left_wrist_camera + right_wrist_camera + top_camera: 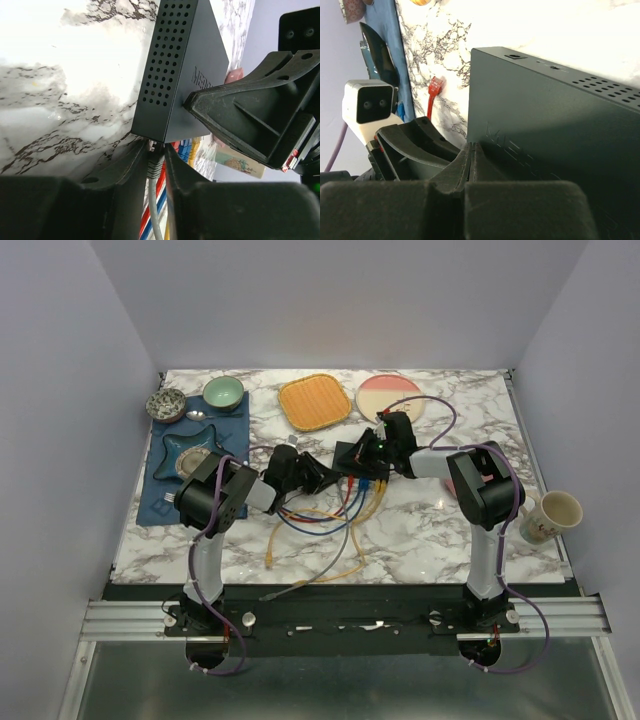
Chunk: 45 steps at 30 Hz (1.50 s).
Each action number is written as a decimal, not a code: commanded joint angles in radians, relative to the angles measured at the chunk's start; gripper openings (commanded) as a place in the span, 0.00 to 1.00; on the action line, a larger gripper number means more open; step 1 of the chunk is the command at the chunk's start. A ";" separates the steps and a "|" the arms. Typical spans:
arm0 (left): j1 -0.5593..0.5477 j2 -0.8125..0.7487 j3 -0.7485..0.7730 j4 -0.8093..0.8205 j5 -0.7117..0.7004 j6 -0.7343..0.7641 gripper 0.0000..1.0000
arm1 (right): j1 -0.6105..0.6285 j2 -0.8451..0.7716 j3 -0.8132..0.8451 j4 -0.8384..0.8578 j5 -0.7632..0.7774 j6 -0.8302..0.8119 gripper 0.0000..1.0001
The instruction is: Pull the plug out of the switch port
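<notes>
The switch (352, 455) is a flat dark box at mid-table; its vented side and top fill the left wrist view (180, 65) and the right wrist view (545, 115). My left gripper (322, 478) (156, 156) is slightly open around the grey plug (155, 162), whose clear tip sits at the switch's socket edge. Red, blue and yellow plugs (187, 147) sit in the sockets beside it. My right gripper (376, 448) (471, 149) is shut, its tips pressed against the switch's top face; it also shows in the left wrist view (240, 115).
Red, blue, yellow and grey cables (335, 515) loop toward the near edge. An orange square plate (315, 401) and a pink plate (390, 395) lie behind. A blue mat (195, 455) with bowls is at the left, a cup (553, 515) at the right. A loose red plug (435, 85) lies nearby.
</notes>
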 commanded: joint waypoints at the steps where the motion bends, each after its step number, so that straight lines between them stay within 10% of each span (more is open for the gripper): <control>1: -0.028 0.096 -0.007 -0.268 0.027 -0.011 0.36 | -0.005 0.012 -0.037 -0.060 0.041 -0.031 0.01; 14: -0.022 0.124 0.001 -0.250 0.009 -0.046 0.00 | -0.005 0.011 -0.041 -0.051 0.041 -0.032 0.01; 45: -0.006 0.090 -0.061 -0.210 0.073 0.009 0.00 | 0.055 -0.107 -0.035 -0.299 0.248 -0.157 0.01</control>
